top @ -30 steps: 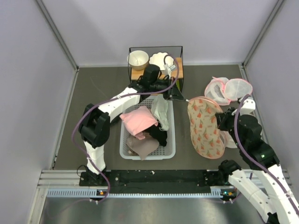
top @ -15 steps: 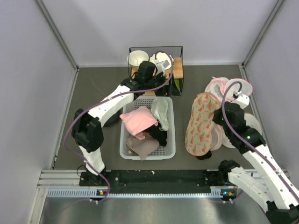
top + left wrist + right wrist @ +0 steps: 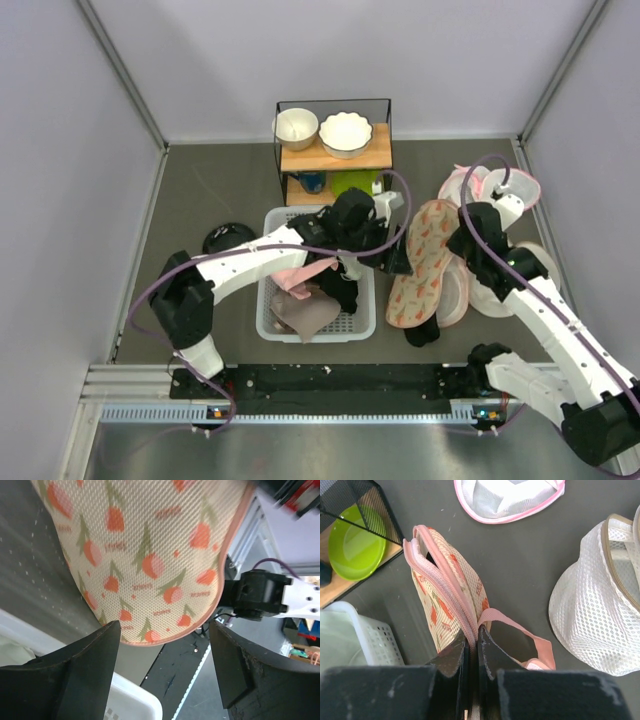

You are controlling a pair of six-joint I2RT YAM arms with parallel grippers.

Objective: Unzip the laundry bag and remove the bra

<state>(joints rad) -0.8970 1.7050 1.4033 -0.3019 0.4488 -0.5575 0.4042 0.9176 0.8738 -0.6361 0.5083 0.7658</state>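
Note:
The laundry bag (image 3: 425,265) is held up on edge to the right of the basket, its floral face (image 3: 145,540) turned to my left arm. My right gripper (image 3: 462,243) is shut on the pink zipper edge (image 3: 470,622) beside the pink loop (image 3: 520,630). Further along, the zipper gapes a little at the bag's far end (image 3: 427,555). My left gripper (image 3: 398,258) is open beside the bag, fingers (image 3: 95,650) spread wide and nothing between them. Black fabric that looks like the bra (image 3: 421,333) shows at the bag's near end; I cannot tell whether it sits inside.
A white basket (image 3: 272,322) holds a pink cloth (image 3: 300,275) and dark and brown cloths. Behind it is a wire shelf (image 3: 335,158) with two bowls. White mesh domes (image 3: 510,185) (image 3: 600,610) lie right of the bag. A dark item (image 3: 228,237) lies left of the basket.
My left gripper opened and swung from the shelf across the basket to the bag's left side. My right gripper tipped the bag up on edge, and black fabric appeared at its near end.

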